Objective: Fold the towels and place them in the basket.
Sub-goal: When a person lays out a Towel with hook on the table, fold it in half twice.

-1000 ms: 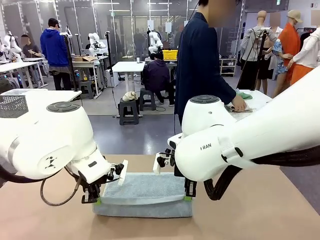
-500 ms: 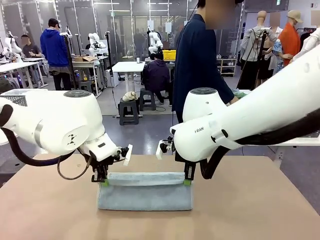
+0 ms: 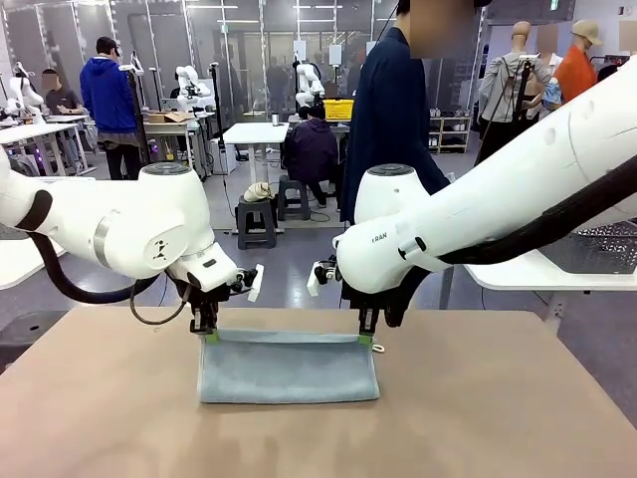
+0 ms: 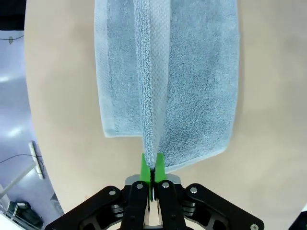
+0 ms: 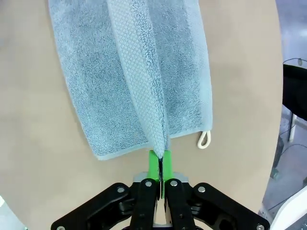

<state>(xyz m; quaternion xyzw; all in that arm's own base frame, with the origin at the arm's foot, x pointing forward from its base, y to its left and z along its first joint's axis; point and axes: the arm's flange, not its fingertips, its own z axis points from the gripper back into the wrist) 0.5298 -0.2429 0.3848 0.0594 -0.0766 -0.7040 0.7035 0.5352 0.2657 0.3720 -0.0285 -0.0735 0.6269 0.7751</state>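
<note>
The flat brown surface (image 3: 100, 418) holds the towel (image 3: 289, 366) near its middle, and behind the towel a person (image 3: 388, 119) in dark blue stands in a big room with white desks (image 3: 256, 132). The towel is grey-blue and fluffy, with a small white loop (image 5: 205, 139) at one corner. The left end effector (image 3: 208, 336) is pinched tight on the towel's far left corner, the right end effector (image 3: 367, 341) on its far right corner — both hold that edge up.

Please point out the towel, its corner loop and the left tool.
towel (image 3: 289, 366), front view, middle of the flat lower layer.
corner loop (image 5: 205, 139), right wrist view, on the white loop itself.
left tool (image 4: 152, 165), left wrist view, where it pinches the raised fold.
</note>
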